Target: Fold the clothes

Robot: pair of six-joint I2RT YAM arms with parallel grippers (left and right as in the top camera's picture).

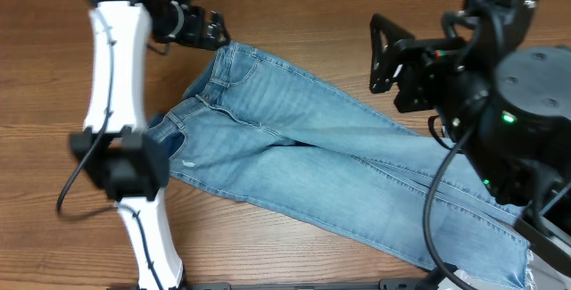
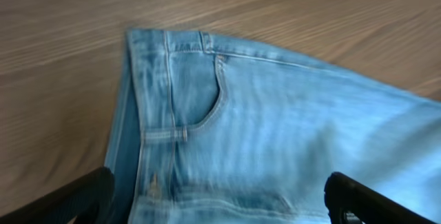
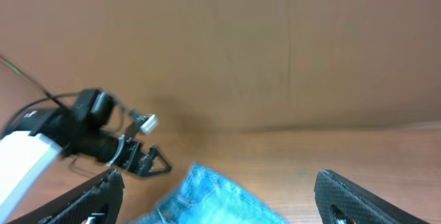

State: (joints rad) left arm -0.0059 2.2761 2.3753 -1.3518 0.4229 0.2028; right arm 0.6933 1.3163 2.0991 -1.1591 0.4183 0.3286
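Overhead, faded denim jeans (image 1: 312,147) on woodgrain table (image 1: 294,9), left gripper (image 1: 217,29) and right gripper (image 1: 376,53) released

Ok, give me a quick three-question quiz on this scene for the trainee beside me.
1. True or false: the left gripper is clamped on the jeans.
2. Which part of the jeans lies nearest the left gripper? A leg hems, B waistband, C knees.
3. Fill in: the right gripper has its jaws standing ____.
Key: 1 false, it is open and holds nothing; 2 B; 3 open.
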